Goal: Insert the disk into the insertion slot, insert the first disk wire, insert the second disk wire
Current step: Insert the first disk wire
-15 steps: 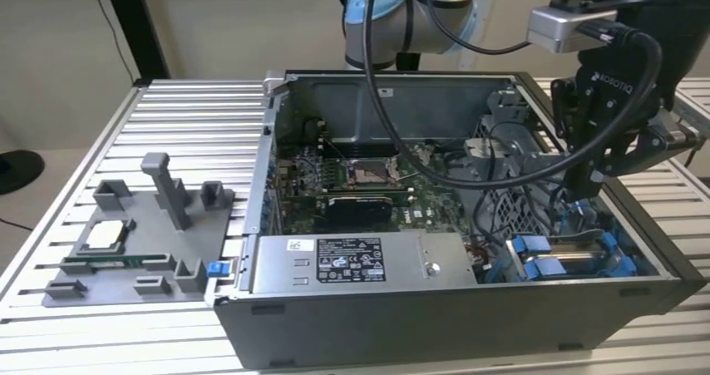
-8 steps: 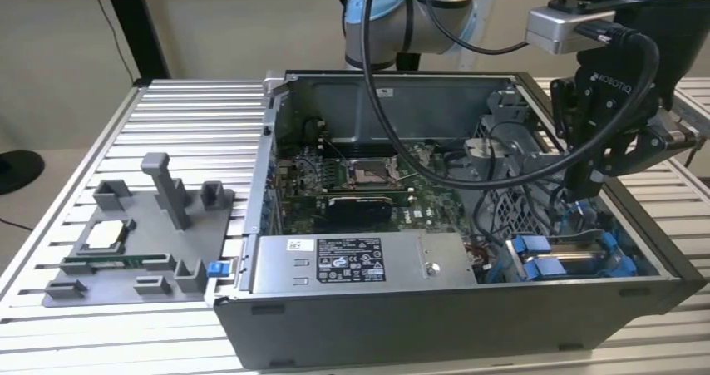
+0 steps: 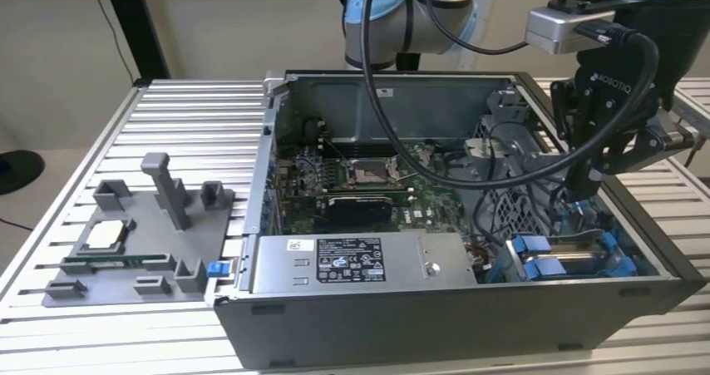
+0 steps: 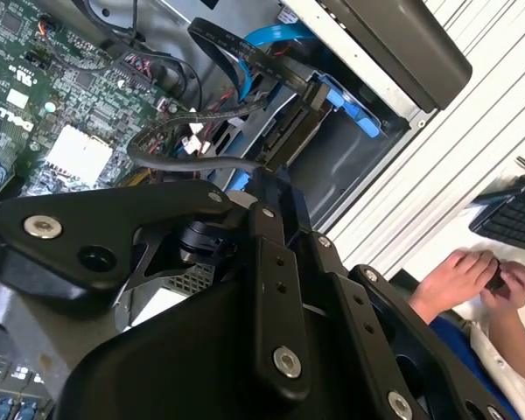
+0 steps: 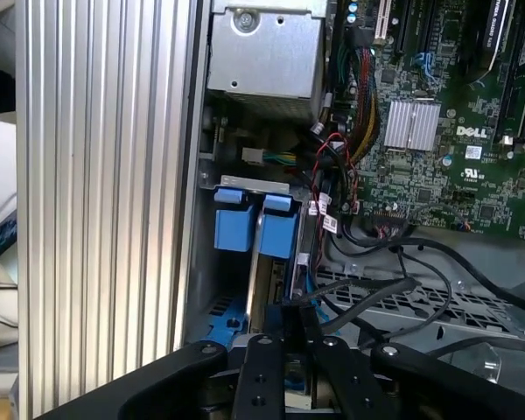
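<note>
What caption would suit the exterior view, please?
Pincer poised over the open computer case, above the blue-clipped drive bay.

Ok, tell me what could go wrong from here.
1. The gripper sits low over the case beside loose black wires; it may snag them when it moves.
2. The arm's own cable sags over the circuit board and could drag on parts.
3. A person's hands are beside the table; a wide swing might reach them.
</note>
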Motion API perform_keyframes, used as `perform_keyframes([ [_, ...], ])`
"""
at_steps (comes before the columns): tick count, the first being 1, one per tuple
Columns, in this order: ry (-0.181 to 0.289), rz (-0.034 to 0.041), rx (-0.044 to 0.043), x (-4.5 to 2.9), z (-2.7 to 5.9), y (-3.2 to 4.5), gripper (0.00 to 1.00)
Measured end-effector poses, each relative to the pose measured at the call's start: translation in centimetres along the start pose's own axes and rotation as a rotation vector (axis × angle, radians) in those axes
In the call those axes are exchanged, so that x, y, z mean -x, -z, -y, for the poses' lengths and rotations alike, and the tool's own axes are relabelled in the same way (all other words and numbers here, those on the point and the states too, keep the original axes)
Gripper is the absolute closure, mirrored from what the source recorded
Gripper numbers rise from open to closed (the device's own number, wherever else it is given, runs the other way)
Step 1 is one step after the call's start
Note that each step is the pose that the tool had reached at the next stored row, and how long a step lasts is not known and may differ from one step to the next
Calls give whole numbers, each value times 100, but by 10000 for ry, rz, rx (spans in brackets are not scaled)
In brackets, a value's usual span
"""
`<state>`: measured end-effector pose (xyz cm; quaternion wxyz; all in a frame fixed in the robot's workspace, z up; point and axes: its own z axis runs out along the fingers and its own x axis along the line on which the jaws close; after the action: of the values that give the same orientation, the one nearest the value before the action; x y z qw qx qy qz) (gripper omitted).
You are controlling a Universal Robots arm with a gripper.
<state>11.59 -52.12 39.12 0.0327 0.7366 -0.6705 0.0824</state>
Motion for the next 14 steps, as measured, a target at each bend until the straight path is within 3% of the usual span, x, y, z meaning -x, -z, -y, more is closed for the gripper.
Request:
perform_keyframes([
  [14, 2, 1, 14, -21, 9, -4, 100],
])
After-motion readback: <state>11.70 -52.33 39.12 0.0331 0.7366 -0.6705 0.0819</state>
